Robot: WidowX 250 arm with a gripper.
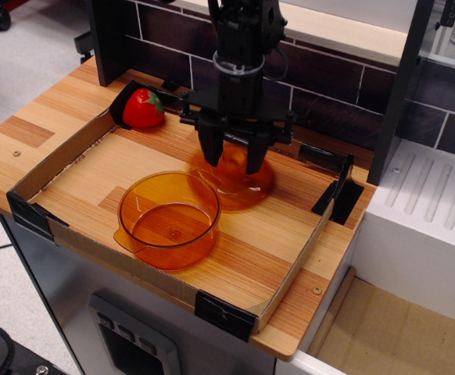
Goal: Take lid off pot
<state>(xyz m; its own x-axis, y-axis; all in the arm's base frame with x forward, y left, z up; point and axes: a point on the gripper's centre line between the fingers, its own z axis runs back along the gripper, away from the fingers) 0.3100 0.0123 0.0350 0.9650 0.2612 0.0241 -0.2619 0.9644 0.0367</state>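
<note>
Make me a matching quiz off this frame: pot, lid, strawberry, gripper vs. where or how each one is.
Column 1:
1. pot
2. lid
3. strawberry
4. gripper

Column 2:
A. in the far left corner of the tray
B. fingers spread, just above the lid
C. uncovered, nearest the tray's front edge
D. lying on the tray behind the pot

Pairs: 1-C, 2-D, 3-A, 4-B
</note>
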